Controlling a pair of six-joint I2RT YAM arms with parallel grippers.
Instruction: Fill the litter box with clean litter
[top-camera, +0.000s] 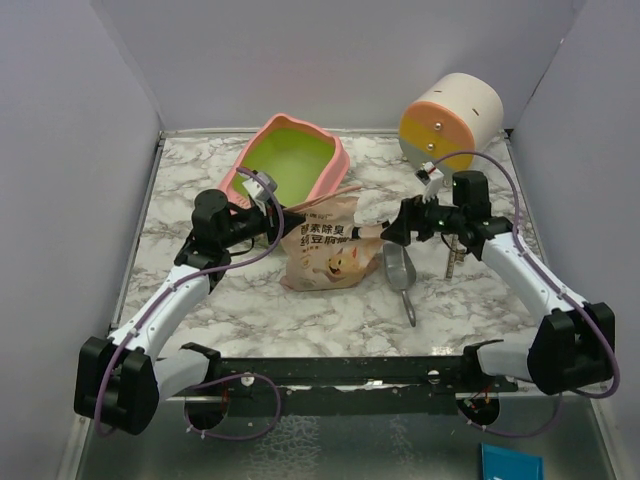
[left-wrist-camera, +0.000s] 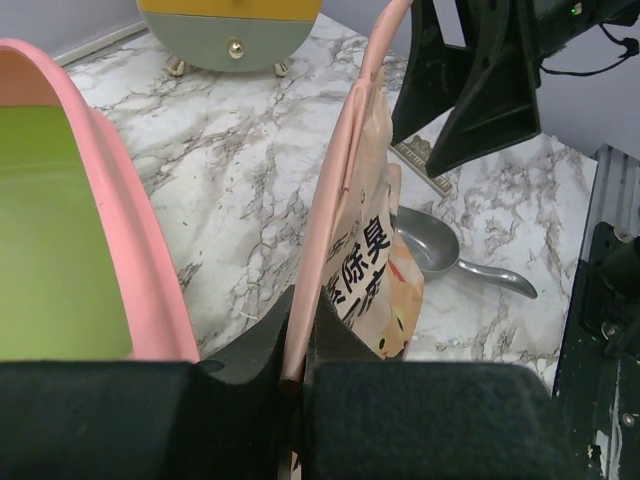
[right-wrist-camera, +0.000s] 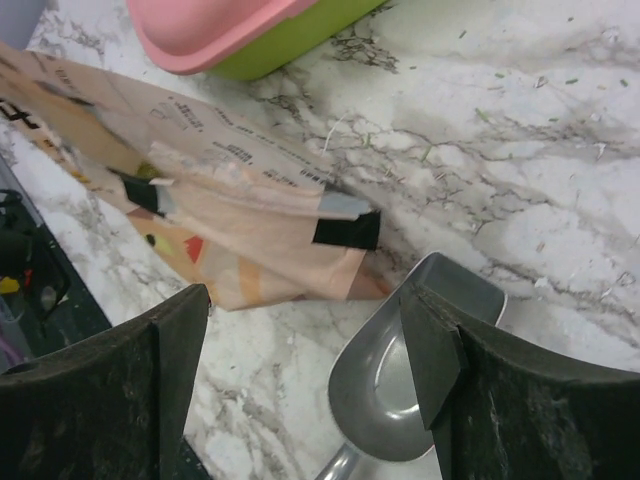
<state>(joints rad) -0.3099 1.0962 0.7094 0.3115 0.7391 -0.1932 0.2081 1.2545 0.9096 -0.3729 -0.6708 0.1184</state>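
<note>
Mid-table, between the two arms, the pouch (top-camera: 325, 250) stands upright with its sealed top edge running roughly left to right. left gripper (left-wrist-camera: 300, 365) is clamped on the left end of that pink top strip. right gripper (right-wrist-camera: 305, 335) is spread wide and holds nothing, hanging just beside the pouch's right edge and over the scoop (top-camera: 398, 268). Key relation: the litter box (left-wrist-camera: 145, 260) sits just beyond the left gripper, toward the far left of the table, long axis angled from near-left to far-right, open side up. The left arm is clearly the nearer one; the right would have to reach across the pouch. No clean litter visible anywhere (presumably sealed in the pouch, box interior looks bare green). My read: the pouch needs opening before any pour, so the right jaws want the flap sticking out of its right side, below that top strip. Table (top-camera: 250, 310) is flat marble-pattern, probably slick. The side walls are well clear, the round cabinet (top-camera: 455, 115) sits far right, and the scoop handle lies close under the right arm.
</note>
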